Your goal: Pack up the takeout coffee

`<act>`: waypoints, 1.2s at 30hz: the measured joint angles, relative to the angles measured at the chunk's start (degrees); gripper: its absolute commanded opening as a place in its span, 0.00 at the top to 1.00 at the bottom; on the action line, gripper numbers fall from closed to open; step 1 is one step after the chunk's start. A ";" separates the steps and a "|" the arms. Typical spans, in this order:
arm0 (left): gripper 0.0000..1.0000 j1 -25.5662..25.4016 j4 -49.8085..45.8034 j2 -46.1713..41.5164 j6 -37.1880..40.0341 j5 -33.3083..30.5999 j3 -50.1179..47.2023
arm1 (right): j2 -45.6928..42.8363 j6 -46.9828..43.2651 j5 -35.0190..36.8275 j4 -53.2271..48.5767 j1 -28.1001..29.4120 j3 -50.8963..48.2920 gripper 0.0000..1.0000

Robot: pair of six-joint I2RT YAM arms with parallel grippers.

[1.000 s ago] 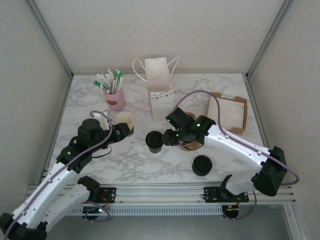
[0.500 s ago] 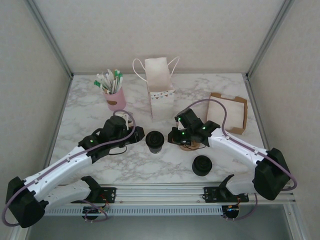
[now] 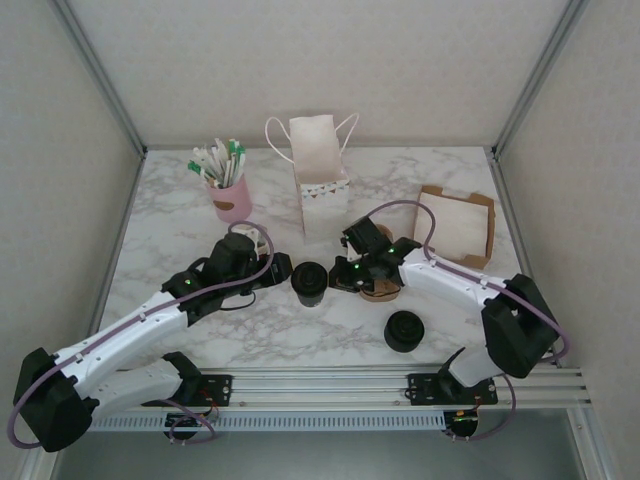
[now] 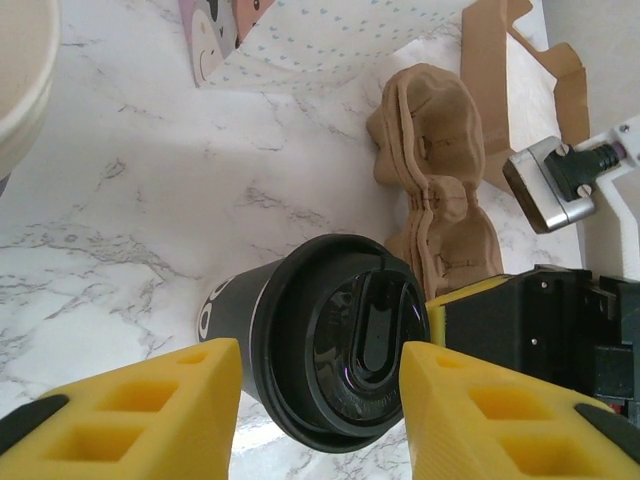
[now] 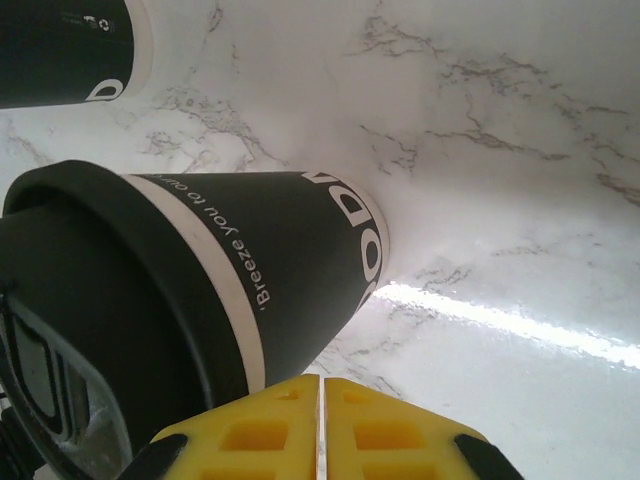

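Observation:
The takeout coffee stands upright mid-table, a dark paper cup with a round black lid. My left gripper reaches it from the left. In the left wrist view this gripper is open, one yellow finger on each side of the lid with a small gap. My right gripper sits at the cup's right side. Its yellow fingers are shut together with nothing between them, right up against the cup's wall.
A brown pulp cup carrier lies right of the cup, under the right arm. The paper bag stands behind, a cardboard box back right, a pink stirrer holder back left. Black lids are stacked in front. A lidless cup is close left.
The left arm swung right from the lidless cup to the lidded cup, and its jaws now straddle the lid. The right gripper closed and shifted left against the cup.

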 measured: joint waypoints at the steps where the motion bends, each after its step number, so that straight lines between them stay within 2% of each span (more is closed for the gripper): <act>1: 0.51 0.00 0.09 0.00 0.00 -0.15 -0.24 | 0.48 -0.15 0.00 -0.07 0.00 0.50 0.91; 10: 0.46 0.07 0.28 0.00 0.07 -0.50 -1.44 | 4.39 -1.66 -0.11 -0.48 -0.02 4.50 0.91; 17: 0.44 0.17 0.50 0.26 0.26 -0.50 -1.66 | 6.97 -2.97 -1.31 -0.81 -2.95 7.08 0.91; 23: 0.44 0.22 1.16 1.51 0.46 -0.44 -1.68 | 9.22 -3.69 -2.80 -0.57 -3.28 9.55 0.90; 32: 0.43 0.44 1.97 2.32 0.46 -0.02 -1.70 | 11.58 -4.00 -5.42 1.07 -3.28 10.80 0.87; 36: 0.42 0.48 1.97 2.32 0.46 -0.02 -1.73 | 12.76 -4.00 -5.79 1.57 -3.28 11.89 0.80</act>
